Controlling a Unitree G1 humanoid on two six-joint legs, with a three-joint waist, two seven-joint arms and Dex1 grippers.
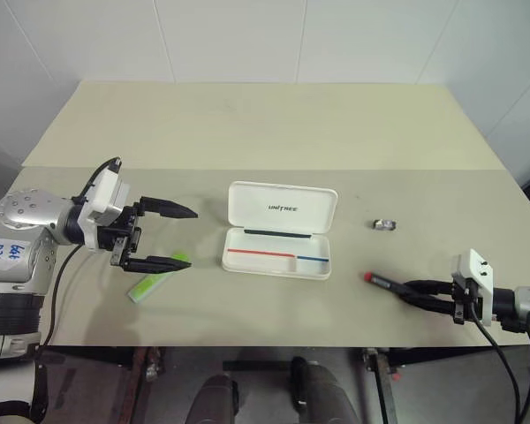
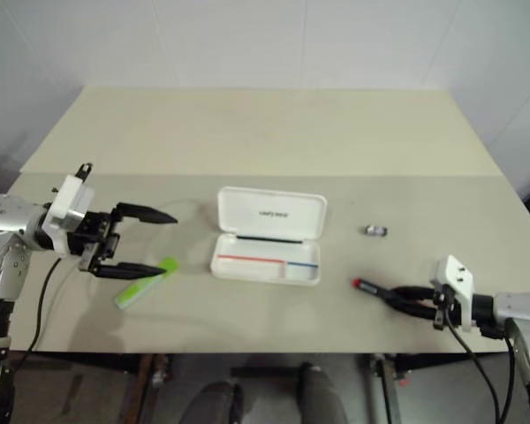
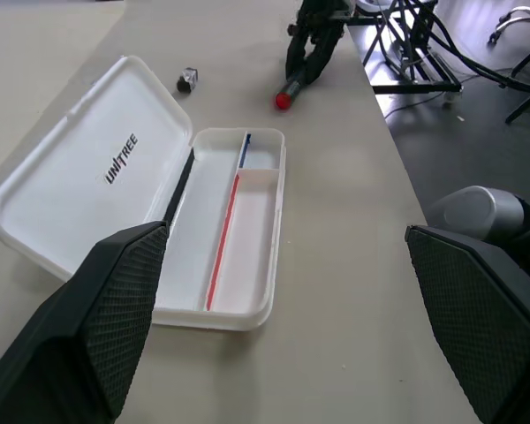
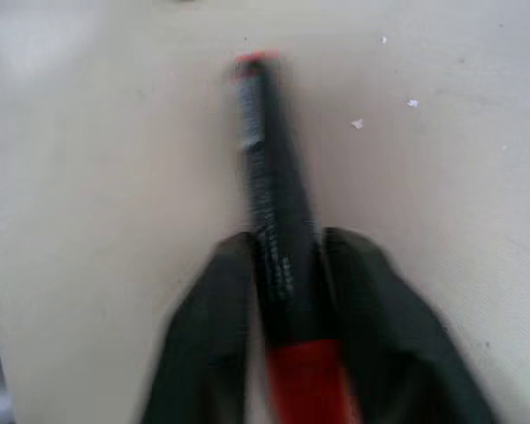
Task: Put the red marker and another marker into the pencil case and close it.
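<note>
Head view: my right claw pinches the red marker at four o'clock of the open pencil case. My left claw gapes above the green highlighter. Right wrist: fingers clamp the barrel. Next, I judge: lift, carry it to the case.

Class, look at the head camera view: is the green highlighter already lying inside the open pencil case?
No: the green highlighter lies on the table beside the left gripper, well apart from the open pencil case.

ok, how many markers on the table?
2. The red marker lies right of the case, between the right gripper's fingers. The green marker lies left of the case, under the open left gripper.
</note>
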